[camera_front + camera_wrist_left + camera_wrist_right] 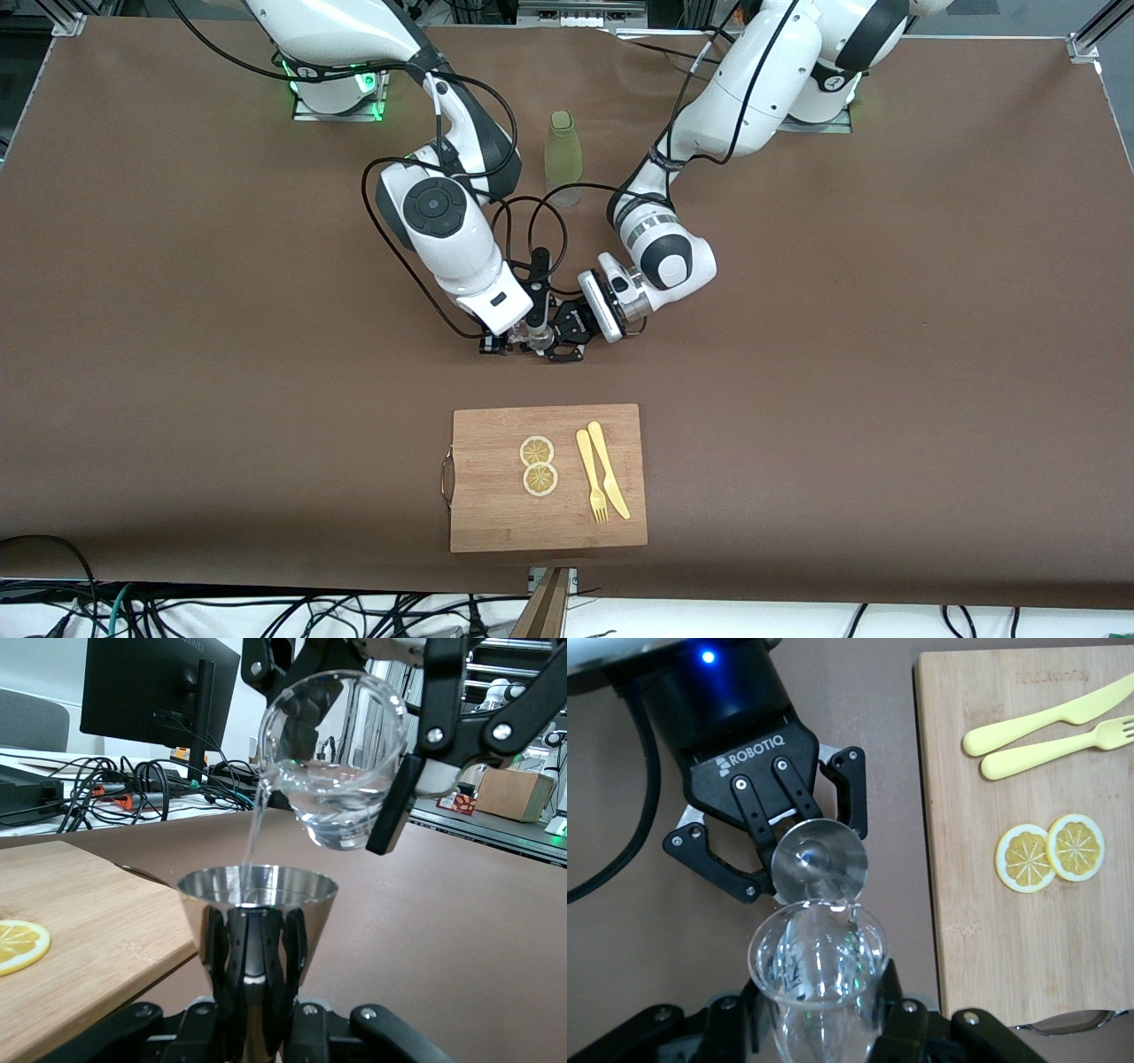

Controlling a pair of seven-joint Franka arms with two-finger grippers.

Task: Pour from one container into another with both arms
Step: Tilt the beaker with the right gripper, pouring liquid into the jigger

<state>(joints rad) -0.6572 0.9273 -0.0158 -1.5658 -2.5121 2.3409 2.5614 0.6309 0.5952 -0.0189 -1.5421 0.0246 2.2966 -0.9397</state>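
Glass (pixel 341 762) in right gripper (pixel 819 1010) apparently pours into left gripper's (pixel 257 1028) jigger (pixel 257 904).

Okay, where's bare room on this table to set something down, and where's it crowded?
Bare brown table stretches toward each arm's end, beside the cutting board. Crowded: beyond the board, the right gripper tips a glass into the metal cup held by the left gripper, with the green bottle nearby.

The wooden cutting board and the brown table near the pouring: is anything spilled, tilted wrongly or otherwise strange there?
Nothing stands out. The clear glass cup in the right gripper is tipped, and its thin stream lands inside the steel cone-shaped jigger held by the left gripper. No liquid shows on the brown table or the wooden cutting board.
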